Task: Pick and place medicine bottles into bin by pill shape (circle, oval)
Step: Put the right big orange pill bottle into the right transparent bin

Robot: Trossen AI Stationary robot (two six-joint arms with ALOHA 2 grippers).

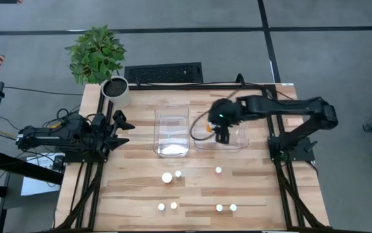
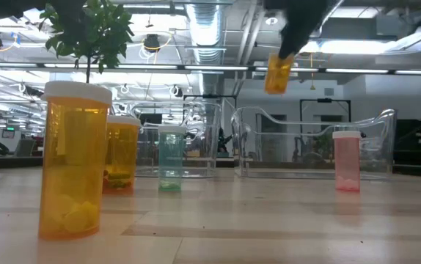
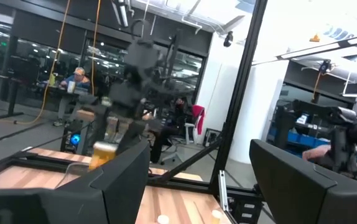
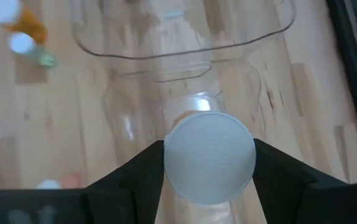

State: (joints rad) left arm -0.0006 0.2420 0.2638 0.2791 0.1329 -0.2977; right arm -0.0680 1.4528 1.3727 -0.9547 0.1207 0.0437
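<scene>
My right gripper (image 1: 221,134) hangs above the right-hand clear bin (image 1: 236,144), shut on an orange medicine bottle (image 2: 277,73) with a white cap (image 4: 209,155). The bottle is well above the table. The left clear bin (image 1: 172,133) stands beside it. Several more white-capped medicine bottles stand upright on the near half of the table, among them a large one (image 1: 167,177), a small one (image 1: 218,169) and a pair (image 1: 226,208). My left gripper (image 1: 122,123) waits open at the table's left edge, touching nothing. My right gripper pinches the bottle at its capped top end, one finger (image 4: 142,171) on each side of the white cap's rim (image 4: 169,155). The fingers come from above, slanting down. The orange body (image 2: 278,76) hangs below them, slightly tilted, clear of the bin and the table.
A potted plant in a white pot (image 1: 116,90) stands at the table's far left corner, and a dark keyboard-like slab (image 1: 163,73) lies beyond the far edge. Bare wood lies between the bins and the standing bottles.
</scene>
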